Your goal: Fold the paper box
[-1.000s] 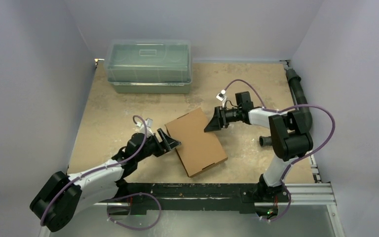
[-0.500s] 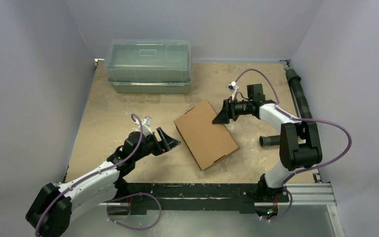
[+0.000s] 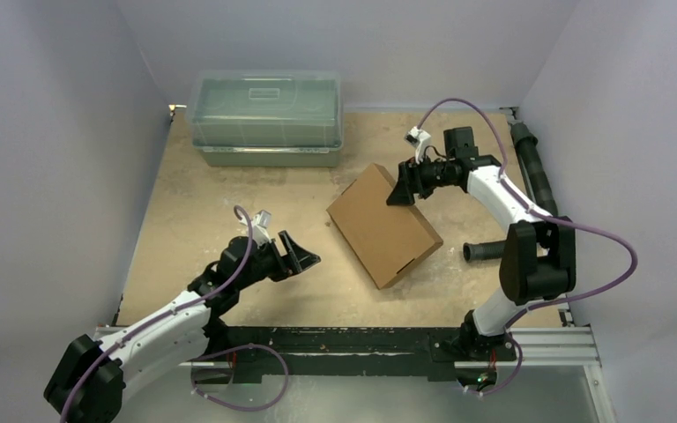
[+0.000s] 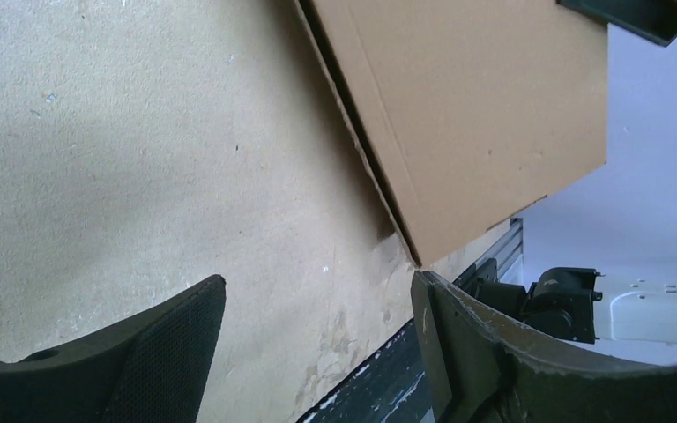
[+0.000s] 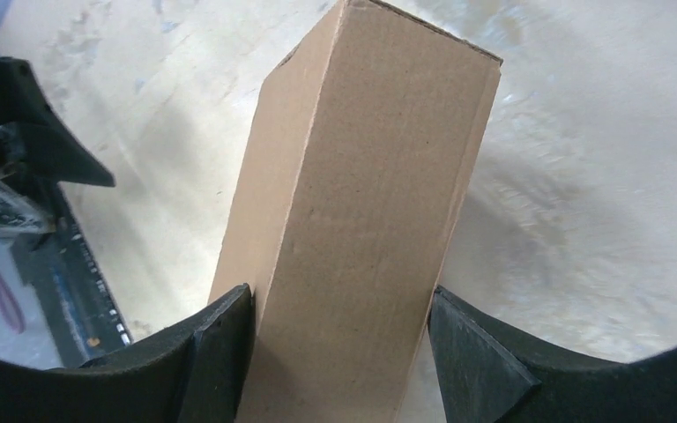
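We see white shells and black joints on the left arm (image 3: pixel 167 324) and right arm (image 3: pixel 495 189), looping purple cables (image 3: pixel 595 229), matte black wedge-fingered left gripper (image 4: pixel 317 280) and right gripper (image 5: pixel 339 295), and a white plug (image 3: pixel 418 137) at the right wrist's eleven o'clock.

I note: paper box (image 3: pixel 385 226) matt brown corrugated cardboard; tabletop (image 3: pixel 229 203) rough, mottled beige board; bin (image 3: pixel 266 119) glossy translucent greenish plastic.

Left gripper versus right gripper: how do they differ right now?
The left gripper is open and empty, apart from the paper box; the right gripper clamps the box's far end. The left hangs near the table's front; the right reaches farther back. Both have black fingers.
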Robot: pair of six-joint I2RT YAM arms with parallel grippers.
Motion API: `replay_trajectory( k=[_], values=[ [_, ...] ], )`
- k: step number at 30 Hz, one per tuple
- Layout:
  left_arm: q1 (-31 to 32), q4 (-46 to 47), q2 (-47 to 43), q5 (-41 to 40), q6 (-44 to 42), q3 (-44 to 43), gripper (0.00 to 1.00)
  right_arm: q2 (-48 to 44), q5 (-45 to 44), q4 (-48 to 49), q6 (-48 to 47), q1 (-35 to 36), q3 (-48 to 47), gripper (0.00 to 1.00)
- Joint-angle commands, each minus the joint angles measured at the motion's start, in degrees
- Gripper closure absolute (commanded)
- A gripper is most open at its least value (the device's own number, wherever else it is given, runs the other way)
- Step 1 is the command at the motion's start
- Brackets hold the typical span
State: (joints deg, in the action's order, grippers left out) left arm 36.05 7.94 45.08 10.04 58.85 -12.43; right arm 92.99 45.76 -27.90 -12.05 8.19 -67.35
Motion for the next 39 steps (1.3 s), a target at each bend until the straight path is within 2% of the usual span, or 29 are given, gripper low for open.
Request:
replay_trajectory(
  k=[1,10,15,20,29,39],
  values=[
    [0.02,-0.83,-0.87,0.15,-2.03,-1.58,0.24,0.30,-12.94,-2.46,-10.16,-0.40,-6.68,0.42],
    [0.04,-1.27,-0.61,-0.15,-3.14,-1.58,0.24,0.53,-27.44,-5.78,-14.98,0.41,-14.95,0.42],
    [0.05,-1.33,-0.52,-0.20,-3.46,-1.25,0.24,-0.55,-38.48,-3.22,-17.45,3.85,-14.26,0.40],
    [0.07,-1.86,-1.23,-0.20,-3.62,-1.02,0.24,-1.95,-44.33,-0.81,-17.74,8.29,-11.80,0.34],
    [0.01,-2.28,-2.23,0.02,-3.53,-0.56,0.24,-4.47,-38.52,-3.51,-13.85,9.48,-11.37,0.12],
    [0.02,-4.06,-4.59,0.16,-3.69,-1.34,0.24,-7.91,-26.90,-6.07,-6.46,8.93,-11.34,0.07]
  ],
)
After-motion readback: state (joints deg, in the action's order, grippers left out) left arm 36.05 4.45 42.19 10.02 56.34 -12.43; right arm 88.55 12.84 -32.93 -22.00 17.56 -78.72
